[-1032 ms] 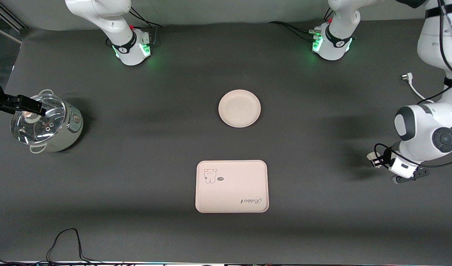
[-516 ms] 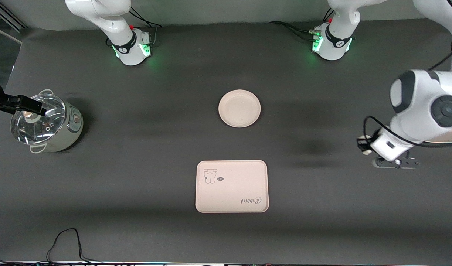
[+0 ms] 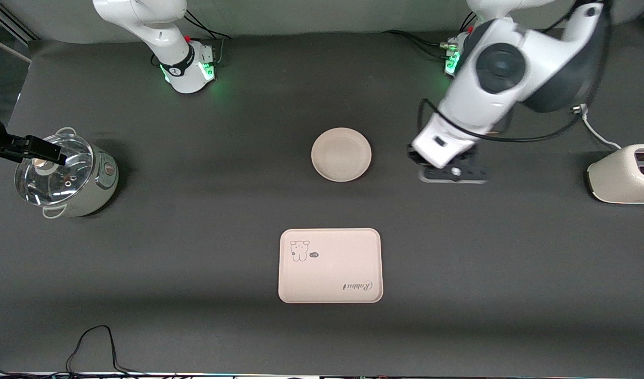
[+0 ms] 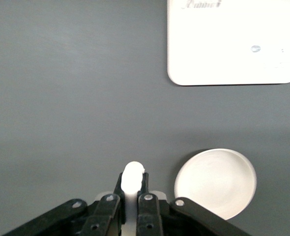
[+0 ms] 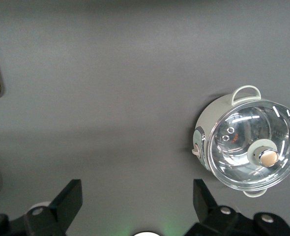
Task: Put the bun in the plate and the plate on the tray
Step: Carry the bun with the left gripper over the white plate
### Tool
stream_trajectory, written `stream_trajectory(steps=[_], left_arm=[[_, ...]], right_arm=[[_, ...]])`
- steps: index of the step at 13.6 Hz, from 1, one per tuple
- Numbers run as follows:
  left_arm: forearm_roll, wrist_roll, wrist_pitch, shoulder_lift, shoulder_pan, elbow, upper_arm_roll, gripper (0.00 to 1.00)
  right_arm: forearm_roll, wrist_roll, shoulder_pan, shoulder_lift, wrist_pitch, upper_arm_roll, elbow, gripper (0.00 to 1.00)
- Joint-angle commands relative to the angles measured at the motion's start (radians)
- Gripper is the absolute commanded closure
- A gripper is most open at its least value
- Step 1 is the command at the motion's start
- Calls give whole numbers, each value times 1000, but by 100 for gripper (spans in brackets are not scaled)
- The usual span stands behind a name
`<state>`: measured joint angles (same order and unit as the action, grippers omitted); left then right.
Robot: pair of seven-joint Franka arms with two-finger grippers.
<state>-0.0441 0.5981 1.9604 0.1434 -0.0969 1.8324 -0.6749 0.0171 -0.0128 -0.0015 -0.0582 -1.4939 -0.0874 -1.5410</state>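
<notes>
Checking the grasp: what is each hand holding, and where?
Left hand pinches the bun by its lower end, beside the plate. Right hand holds nothing.

the left gripper (image 4: 133, 196) pinches the bun (image 4: 132, 178) over bare table, beside the plate (image 4: 216, 182); the tray (image 4: 233, 42) lies apart.

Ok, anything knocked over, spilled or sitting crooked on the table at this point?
Nothing stands out. The plate lies flat and empty, the tray sits flat and bare nearer the camera, and the lidded pot stands upright. The left gripper holds the bun over bare table beside the plate; the right gripper waits open.
</notes>
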Motion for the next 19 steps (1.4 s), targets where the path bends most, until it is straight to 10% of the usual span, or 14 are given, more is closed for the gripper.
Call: stream_trajectory(steps=[1,4,10,16,19], left_arm=[[3,80,202,5,44,160,-9,100],[-11,156,447,71,127,283,-6,100],[-356,513,468,289,317,257,66,100],[-424,661,469,447,439,133,104,100],[-437,695,462,459,503,113,164,0]], right_arm=[[-11,19,12,21,-8,-14,-22,0],[-11,19,12,21,-8,-14,-24,0],[-11,19,12,21,-8,-15,-24,0],[-11,19,12,21,-8,-14,-24,0],[-11,19,12,21,-8,-15,-24,0]])
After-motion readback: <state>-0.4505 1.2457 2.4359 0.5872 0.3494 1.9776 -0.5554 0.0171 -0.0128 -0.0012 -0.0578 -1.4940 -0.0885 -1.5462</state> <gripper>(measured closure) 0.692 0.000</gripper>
